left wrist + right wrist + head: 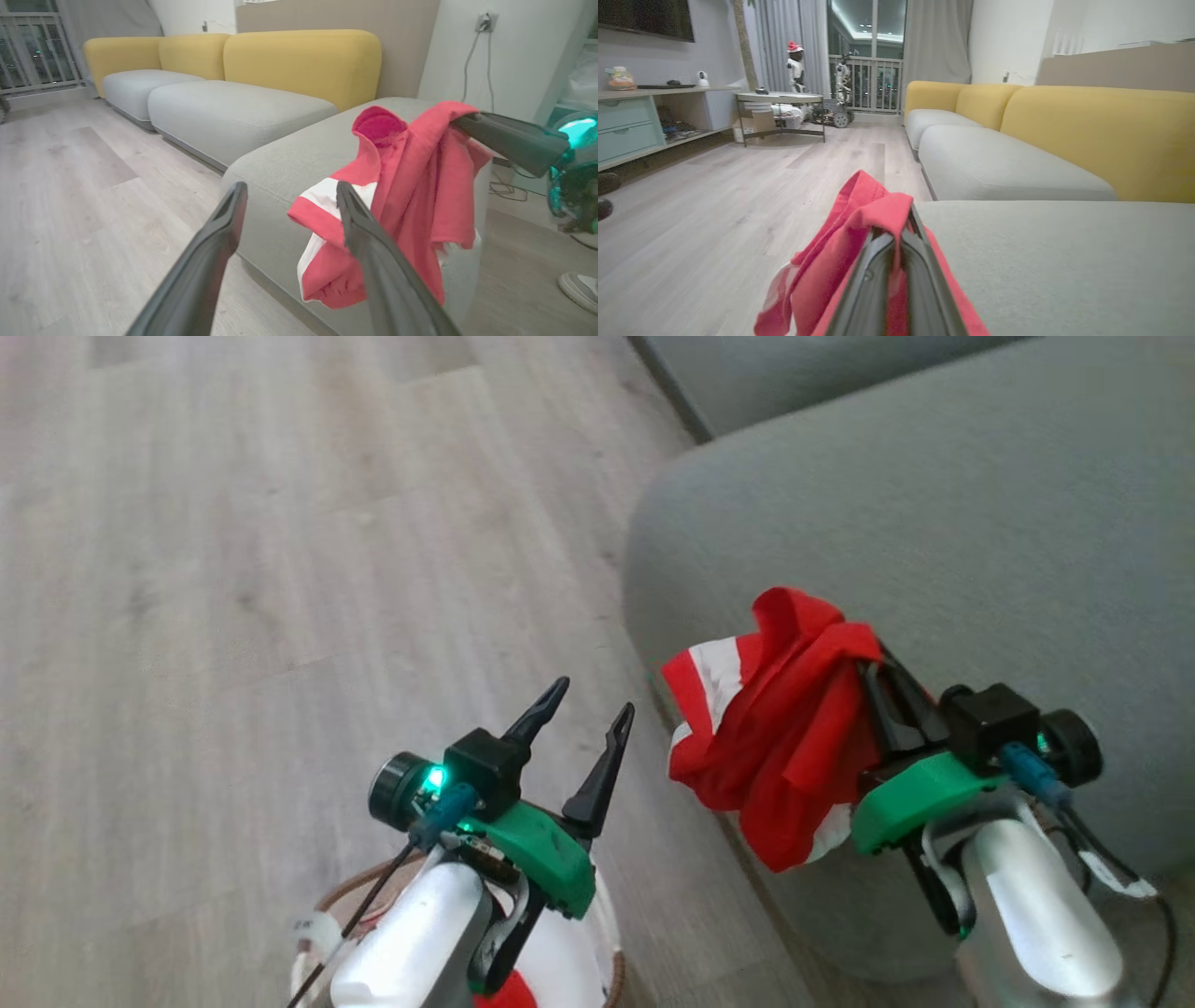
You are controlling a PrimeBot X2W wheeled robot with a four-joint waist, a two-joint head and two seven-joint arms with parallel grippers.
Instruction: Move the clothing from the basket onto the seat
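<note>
My right gripper (pixel 878 672) is shut on a red garment with white stripes, part of the clothing (pixel 780 728). It hangs over the rounded corner of the grey seat (pixel 934 523). In the right wrist view the shut gripper (pixel 901 231) pinches the red cloth (pixel 859 219) above the seat (pixel 1064 266). My left gripper (pixel 593 702) stands open and holds nothing, above the floor to the left of the seat. The same open gripper (pixel 289 189) has the hanging clothing (pixel 411 186) just beyond its right finger. The basket (pixel 350 889) sits under my left arm, with white and red cloth (pixel 560 966) inside.
Pale wood floor (pixel 233 569) spreads left of the seat. Further grey cushions with yellow backs (pixel 299 60) run along the wall. Cables (pixel 507 189) and a shoe (pixel 579 289) lie by the wall. A round table (pixel 780 98) and a low cabinet (pixel 626 130) stand far off.
</note>
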